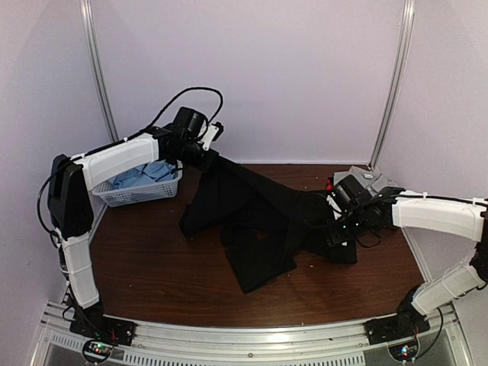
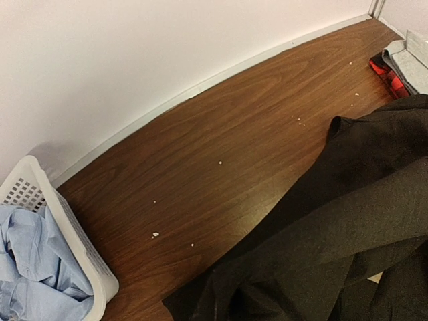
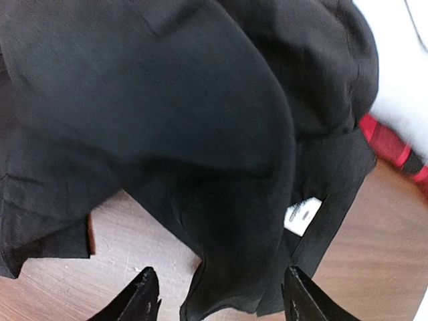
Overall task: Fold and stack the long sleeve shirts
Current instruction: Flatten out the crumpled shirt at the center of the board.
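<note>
The left gripper (image 1: 207,146) is raised near the back wall and clamped on one end of the black shirt (image 1: 259,221), which hangs from it down to the table (image 1: 152,259) and spreads in rumpled folds across the middle. At the shirt's right end the right gripper (image 3: 219,281) sits low with its fingers (image 3: 144,301) wide apart and a loose fold between them, unclamped; a white label (image 3: 301,215) shows just beyond. The blue shirt (image 1: 145,174) lies crumpled in the basket (image 1: 141,198) at back left. The grey shirt (image 1: 366,177) rests on the plaid shirt (image 2: 391,75) at back right.
</note>
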Controlling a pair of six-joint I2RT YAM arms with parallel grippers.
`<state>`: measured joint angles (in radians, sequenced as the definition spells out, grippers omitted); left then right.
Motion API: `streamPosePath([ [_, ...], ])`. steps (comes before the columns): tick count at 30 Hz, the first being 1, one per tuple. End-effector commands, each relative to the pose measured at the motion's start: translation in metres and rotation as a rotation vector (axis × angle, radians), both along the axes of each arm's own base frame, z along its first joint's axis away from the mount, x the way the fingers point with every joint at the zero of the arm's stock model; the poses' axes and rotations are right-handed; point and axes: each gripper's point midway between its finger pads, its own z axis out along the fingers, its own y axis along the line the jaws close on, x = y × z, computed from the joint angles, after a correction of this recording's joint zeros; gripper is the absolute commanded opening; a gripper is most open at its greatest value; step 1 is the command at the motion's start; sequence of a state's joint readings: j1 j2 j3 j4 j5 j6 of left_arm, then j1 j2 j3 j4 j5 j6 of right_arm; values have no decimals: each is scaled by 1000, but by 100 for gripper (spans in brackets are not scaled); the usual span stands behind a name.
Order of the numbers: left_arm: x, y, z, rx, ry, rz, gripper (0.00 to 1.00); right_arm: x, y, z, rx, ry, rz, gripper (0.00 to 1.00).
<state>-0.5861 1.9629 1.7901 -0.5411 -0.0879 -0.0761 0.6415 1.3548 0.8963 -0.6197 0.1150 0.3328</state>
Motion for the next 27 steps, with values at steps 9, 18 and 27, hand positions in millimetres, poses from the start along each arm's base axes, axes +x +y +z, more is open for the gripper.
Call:
streamPosePath([
  [9, 8, 3, 19, -63, -36, 9, 0, -25, 11, -29, 28, 38, -30, 57],
  [18, 8, 5, 18, -57, -35, 13, 0, -28, 17, -41, -21, 55, -27, 50],
  [27, 10, 7, 16, -57, -33, 17, 0, -33, -2, -24, -160, -12, -107, 65],
])
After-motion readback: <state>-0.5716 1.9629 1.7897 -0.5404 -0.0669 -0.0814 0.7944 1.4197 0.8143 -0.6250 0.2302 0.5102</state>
